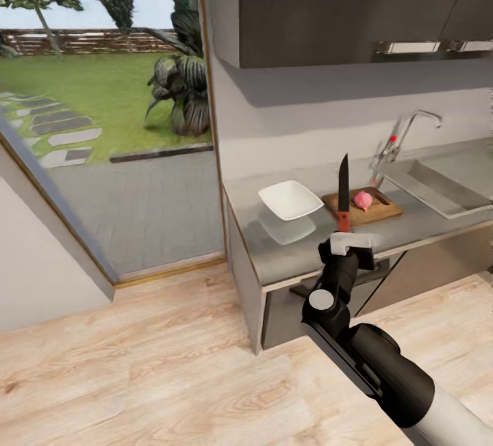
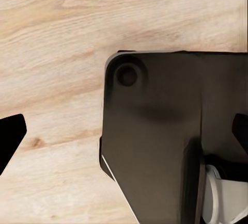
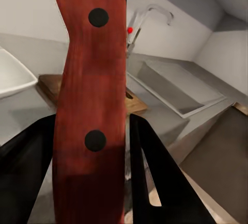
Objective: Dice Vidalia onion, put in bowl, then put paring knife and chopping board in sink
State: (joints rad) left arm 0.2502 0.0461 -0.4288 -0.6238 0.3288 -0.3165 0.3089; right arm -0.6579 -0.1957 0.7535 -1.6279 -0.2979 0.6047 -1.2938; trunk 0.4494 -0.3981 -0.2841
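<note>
You have the paring knife clamped by its red handle in the right gripper, blade standing straight up, in front of the countertop. The onion already sits on the chopping board, so the step in hand looks like the dicing itself. Tip the blade down toward the board before you close in, and come at the onion from above, square across it, so it doesn't roll off toward the sink just beside the board's far end. Keep the cut clear of the white bowl, which sits at the board's other end, near the countertop's free corner.

The onion is small, round and pinkish, resting about mid-board; the render is too coarse to tell whether it is still whole.

The left gripper hangs over the wooden floor, both fingers wide apart, holding nothing.
</note>
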